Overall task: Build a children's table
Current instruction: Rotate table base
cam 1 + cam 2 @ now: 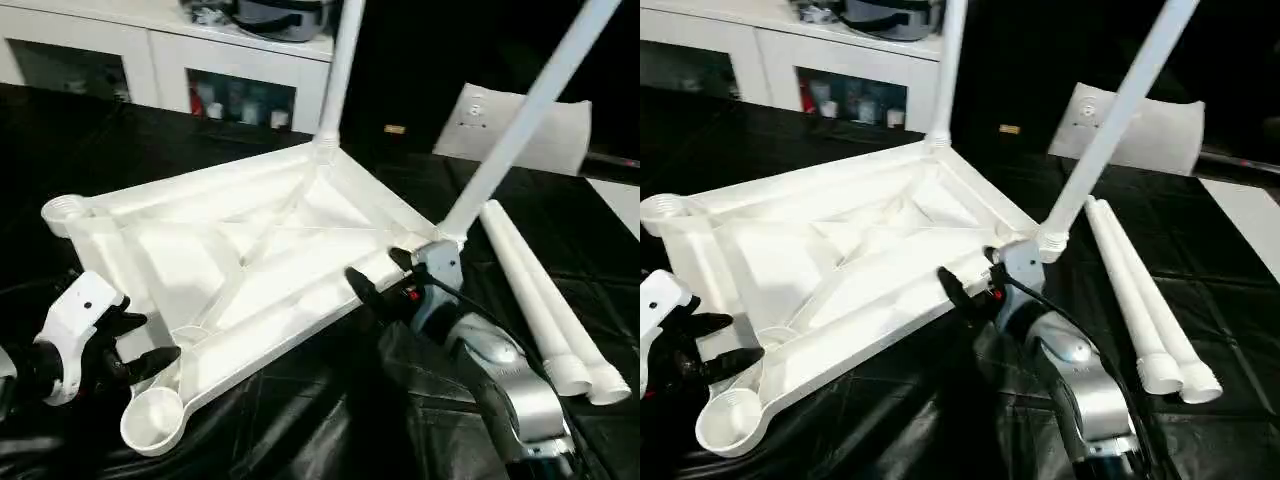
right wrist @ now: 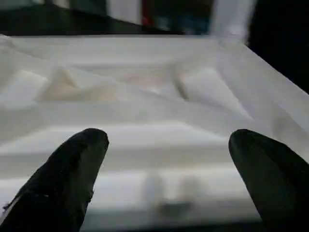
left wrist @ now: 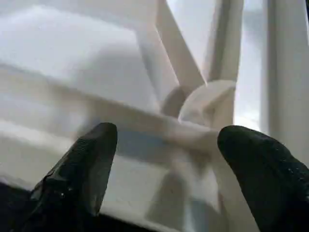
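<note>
Roughly centred on the black crinkled cover (image 1: 300, 420), the white plastic tabletop (image 1: 240, 270) lies underside up, ribs and diagonal braces showing. Two round tapered legs stand in its far sockets: one at the far corner (image 1: 340, 70), one at the right corner (image 1: 520, 120), leaning right. Two empty round sockets face the robot, near-left (image 1: 152, 420) and far-left (image 1: 62, 212). Two loose legs (image 1: 545, 300) lie side by side right of the tabletop, touching each other, with bare cover around them.

Left gripper (image 1: 140, 345) sits beside the tabletop's near-left edge, fingers spread wide, holding nothing. Right gripper (image 1: 378, 280) is at the near-right edge by the right-corner socket, jaws wide apart, nothing clamped.

Left wrist view adds a close look at a socket and rib junction (image 3: 207, 104); right wrist view shows the rim (image 2: 145, 140) between the fingers.

White cabinets (image 1: 160, 60) run behind.
</note>
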Controlling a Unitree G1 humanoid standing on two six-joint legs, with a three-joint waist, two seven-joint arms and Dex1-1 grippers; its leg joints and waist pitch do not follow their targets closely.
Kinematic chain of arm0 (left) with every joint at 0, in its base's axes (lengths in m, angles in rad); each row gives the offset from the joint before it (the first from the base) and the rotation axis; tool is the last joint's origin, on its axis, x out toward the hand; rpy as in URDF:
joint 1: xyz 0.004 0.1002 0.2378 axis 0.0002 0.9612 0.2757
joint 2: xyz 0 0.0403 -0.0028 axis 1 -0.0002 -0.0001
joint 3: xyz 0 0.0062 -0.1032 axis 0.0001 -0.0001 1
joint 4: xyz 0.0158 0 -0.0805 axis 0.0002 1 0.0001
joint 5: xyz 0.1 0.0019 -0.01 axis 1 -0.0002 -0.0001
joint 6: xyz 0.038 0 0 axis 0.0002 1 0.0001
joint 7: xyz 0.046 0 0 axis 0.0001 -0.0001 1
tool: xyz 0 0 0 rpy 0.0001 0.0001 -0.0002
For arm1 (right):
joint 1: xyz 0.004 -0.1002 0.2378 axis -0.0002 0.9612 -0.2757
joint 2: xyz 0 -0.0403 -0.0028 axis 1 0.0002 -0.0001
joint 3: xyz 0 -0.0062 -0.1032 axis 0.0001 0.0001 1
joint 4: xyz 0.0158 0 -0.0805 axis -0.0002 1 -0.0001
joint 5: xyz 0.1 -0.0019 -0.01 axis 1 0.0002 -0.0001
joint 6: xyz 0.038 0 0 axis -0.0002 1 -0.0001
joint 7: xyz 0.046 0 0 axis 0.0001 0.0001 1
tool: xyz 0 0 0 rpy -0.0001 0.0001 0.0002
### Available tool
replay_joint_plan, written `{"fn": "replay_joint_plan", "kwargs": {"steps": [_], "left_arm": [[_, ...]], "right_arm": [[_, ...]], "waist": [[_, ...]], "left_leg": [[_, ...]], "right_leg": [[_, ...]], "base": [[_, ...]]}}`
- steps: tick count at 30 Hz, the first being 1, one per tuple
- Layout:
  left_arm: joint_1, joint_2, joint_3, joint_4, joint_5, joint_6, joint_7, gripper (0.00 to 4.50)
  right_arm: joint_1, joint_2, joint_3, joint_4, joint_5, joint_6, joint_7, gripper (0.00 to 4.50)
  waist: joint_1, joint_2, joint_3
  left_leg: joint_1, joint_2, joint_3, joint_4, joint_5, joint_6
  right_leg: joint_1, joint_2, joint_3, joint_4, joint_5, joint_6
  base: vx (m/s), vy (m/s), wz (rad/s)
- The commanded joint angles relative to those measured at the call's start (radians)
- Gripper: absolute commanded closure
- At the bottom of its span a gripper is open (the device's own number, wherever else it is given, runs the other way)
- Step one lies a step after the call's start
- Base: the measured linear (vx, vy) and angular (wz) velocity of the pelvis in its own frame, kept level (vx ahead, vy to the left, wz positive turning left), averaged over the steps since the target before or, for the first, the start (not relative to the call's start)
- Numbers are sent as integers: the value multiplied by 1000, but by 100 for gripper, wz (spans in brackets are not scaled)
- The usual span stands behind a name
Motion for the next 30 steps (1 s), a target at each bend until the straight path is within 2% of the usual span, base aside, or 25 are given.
{"fn": "replay_joint_plan", "kwargs": {"steps": [1,2,3,4,5,6,7,9,10,12,13,15,16,17,18,19,20,21,22,23,24,27,28,30], "left_arm": [[-65,-6,2,-13,-6,-30,14,20],[-92,-14,1,-7,-10,-36,25,10],[-96,-15,0,-7,-11,-36,27,10],[-120,-24,-10,-1,-11,-44,35,10],[-165,-46,-32,16,-11,-54,51,10],[-168,-47,-34,17,-11,-55,53,10],[-204,-60,-66,43,5,-68,62,10],[-231,-55,-119,77,47,-98,60,10],[-250,-52,-150,105,70,-113,55,10],[-277,-52,-185,142,94,-131,51,10],[-294,-56,-201,164,106,-144,52,10],[-400,-99,-255,292,162,-154,103,10],[-413,-103,-262,308,170,-153,111,10],[-442,-108,-278,348,198,-153,139,10],[-486,-114,-304,419,248,-171,186,10],[-505,-117,-312,450,267,-178,204,10],[-519,-120,-320,475,281,-182,218,10],[-519,-120,-320,475,281,-182,218,10],[-536,-116,-344,506,305,-186,222,10],[-544,-112,-358,521,319,-190,220,10],[-549,-107,-378,533,332,-188,209,10],[-553,-108,-401,550,340,-206,183,10],[-554,-111,-408,554,336,-214,170,10],[-549,-124,-427,538,303,-215,114,10]], "right_arm": [[10,1,-53,-24,-25,35,-70,0],[13,5,-64,-23,-29,45,-94,0],[13,6,-65,-24,-29,47,-97,0],[11,7,-71,-18,-36,50,-113,0],[5,8,-78,-5,-49,55,-138,0],[5,8,-78,-3,-50,55,-140,0],[-6,9,-82,12,-58,65,-157,0],[-19,7,-81,28,-62,90,-170,0],[-30,5,-77,44,-73,102,-178,0],[-42,4,-75,62,-83,121,-192,0],[-48,3,-75,74,-87,133,-197,0],[-71,5,-86,137,-113,146,-244,0],[-74,7,-88,144,-116,147,-250,0],[-78,10,-98,155,-120,145,-266,0],[-83,9,-110,170,-125,143,-283,0],[-86,8,-113,178,-127,144,-288,0],[-89,6,-114,187,-129,144,-292,0],[-89,6,-114,187,-129,144,-292,0],[-101,5,-111,213,-132,139,-292,0],[-109,5,-109,228,-134,135,-290,0],[-129,8,-104,259,-139,125,-288,0],[-166,20,-98,313,-133,95,-274,0],[-180,25,-96,334,-130,82,-267,0],[-243,45,-85,426,-128,33,-234,0]], "waist": [[-8,35,-29],[-7,34,-33],[-9,33,-32],[-9,41,-33],[-12,41,-35],[-14,39,-35],[-14,41,-37],[-16,36,-37],[-17,44,-39],[-23,33,-40],[-24,35,-40],[-28,39,-42],[-27,40,-41],[-27,38,-42],[-27,45,-43],[-28,41,-44],[-29,42,-44],[-28,41,-43],[-28,60,-43],[-31,50,-44],[-32,56,-44],[-33,53,-47],[-30,55,-46],[-32,55,-47]], "left_leg": [[12,58,-15,-102,-239,-57],[15,57,-14,-98,-224,-59],[10,57,-15,-100,-215,-61],[12,56,-14,-98,-209,-66],[12,56,-14,-97,-199,-70],[13,55,-12,-97,-195,-72],[12,54,-13,-94,-175,-74],[11,51,-11,-93,-160,-70],[11,52,-12,-92,-151,-70],[9,52,-12,-90,-144,-72],[9,52,-12,-90,-139,-73],[14,49,-10,-87,-127,-76],[16,48,-9,-86,-142,-80],[13,49,-10,-87,-144,-80],[11,50,-12,-86,-142,-83],[11,49,-12,-84,-134,-81],[8,50,-14,-85,-125,-81],[8,50,-13,-85,-124,-79],[8,51,-17,-86,-125,-85],[10,51,-15,-84,-119,-78],[9,51,-14,-84,-115,-77],[8,52,-12,-80,-90,-67],[7,51,-10,-79,-78,-59],[5,51,-9,-78,-61,-52]], "right_leg": [[14,-66,40,-65,-171,-128],[14,-66,39,-62,-147,-132],[18,-65,39,-60,-139,-132],[17,-66,38,-59,-126,-135],[18,-65,37,-56,-109,-137],[18,-63,37,-57,-104,-137],[21,-63,36,-53,-73,-140],[23,-61,37,-54,-63,-138],[25,-63,38,-52,-60,-135],[28,-63,37,-52,-62,-136],[28,-64,37,-50,-59,-140],[23,-61,36,-50,-42,-148],[22,-61,36,-51,-56,-151],[27,-64,37,-50,-58,-154],[30,-66,38,-51,-59,-149],[31,-66,38,-50,-50,-150],[36,-67,37,-49,-46,-153],[35,-67,38,-51,-47,-153],[35,-70,37,-47,-40,-162],[34,-67,36,-48,-26,-170],[35,-68,36,-47,-14,-181],[37,-69,36,-43,27,-206],[37,-70,37,-42,41,-216],[39,-71,37,-39,60,-234]], "base": [[0,0,0],[0,0,0],[0,0,0],[0,0,0],[0,0,0],[0,0,0],[0,0,0],[0,0,0],[0,0,0],[0,0,0],[0,0,0],[0,0,0],[0,0,0],[0,0,0],[0,0,0],[0,0,0],[0,0,0],[0,0,0],[0,0,0],[0,0,0],[0,0,0],[0,0,0],[0,0,0],[0,0,0]]}}
